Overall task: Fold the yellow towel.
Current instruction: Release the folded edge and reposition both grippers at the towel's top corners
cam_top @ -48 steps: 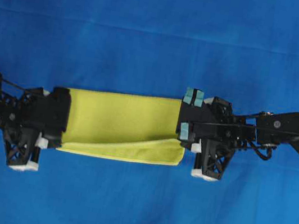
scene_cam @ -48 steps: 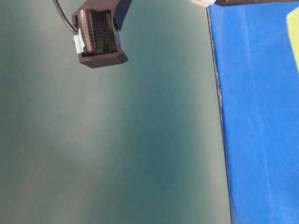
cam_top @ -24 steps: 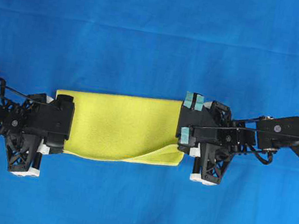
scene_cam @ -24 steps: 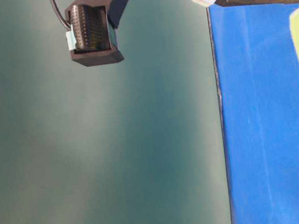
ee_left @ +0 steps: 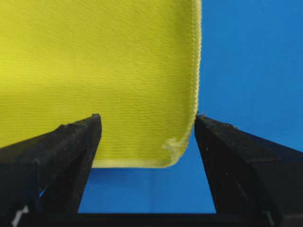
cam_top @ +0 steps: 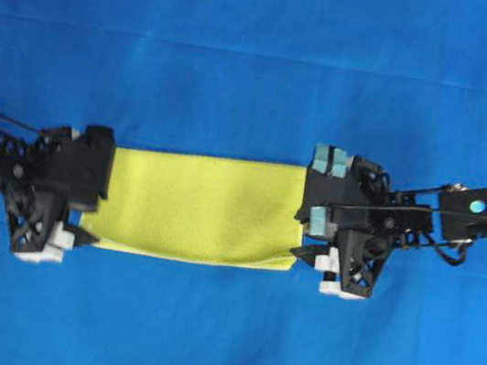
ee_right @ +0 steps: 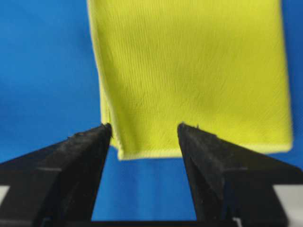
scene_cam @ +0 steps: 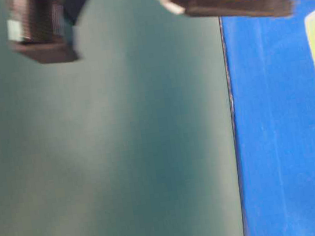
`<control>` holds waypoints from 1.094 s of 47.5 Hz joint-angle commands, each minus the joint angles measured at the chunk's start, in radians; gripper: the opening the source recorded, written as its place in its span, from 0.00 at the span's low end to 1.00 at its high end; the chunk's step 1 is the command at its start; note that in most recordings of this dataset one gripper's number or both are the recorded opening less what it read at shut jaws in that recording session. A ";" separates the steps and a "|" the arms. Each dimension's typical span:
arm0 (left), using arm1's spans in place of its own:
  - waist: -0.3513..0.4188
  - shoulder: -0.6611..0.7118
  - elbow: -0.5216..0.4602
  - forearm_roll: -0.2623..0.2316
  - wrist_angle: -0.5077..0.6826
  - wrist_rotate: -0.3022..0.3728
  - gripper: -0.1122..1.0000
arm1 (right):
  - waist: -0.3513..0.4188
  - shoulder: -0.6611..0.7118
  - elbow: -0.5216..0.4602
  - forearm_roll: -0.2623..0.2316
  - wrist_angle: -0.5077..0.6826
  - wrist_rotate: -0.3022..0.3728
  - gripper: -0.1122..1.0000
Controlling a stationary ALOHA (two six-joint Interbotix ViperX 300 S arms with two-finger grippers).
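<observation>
No writing, brand or label can be read in any view. In the left wrist view the left gripper (ee_left: 147, 120) has its two black, rough-edged plastic fingers (ee_left: 71, 142) spread wide apart, holding nothing; a rounded corner of the yellow towel (ee_left: 94, 71) lies flat between their tips. In the right wrist view the right gripper (ee_right: 144, 130) likewise stands with its matte black fingers (ee_right: 85, 146) parted and empty, the towel's near corner lying between them. The towel is thin and finely woven, yellow-green with a paler stitched hem along its edges; at the lower left of the right wrist view two layers show, one hem lying slightly outside the other. In the overhead view the towel (cam_top: 198, 205) is a long horizontal rectangle at the centre of the frame, flat on the blue cloth (cam_top: 263, 56) that covers the whole surface and is smooth apart from faint creases. The left gripper (cam_top: 86, 213) sits at the towel's left end and the right gripper (cam_top: 305, 229) at its right end, the latter bearing pale teal patches on its upper parts. The table-level view is blurred; it shows dark arm parts at the top, a grey-green backdrop (scene_cam: 105, 160) on the left, and the blue cloth with a strip of yellow towel at the right edge.
</observation>
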 commanded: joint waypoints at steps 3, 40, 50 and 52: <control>0.051 -0.080 0.011 0.002 -0.011 0.066 0.77 | -0.069 -0.044 0.005 -0.026 -0.005 0.008 0.65; 0.285 0.031 0.121 0.002 -0.156 0.192 0.74 | -0.261 0.186 -0.003 -0.038 -0.112 0.009 0.65; 0.310 0.089 0.117 0.002 -0.160 0.192 0.71 | -0.262 0.206 -0.002 -0.038 -0.118 0.008 0.65; 0.310 0.089 0.115 0.002 -0.160 0.192 0.68 | -0.262 0.206 -0.002 -0.038 -0.118 0.008 0.64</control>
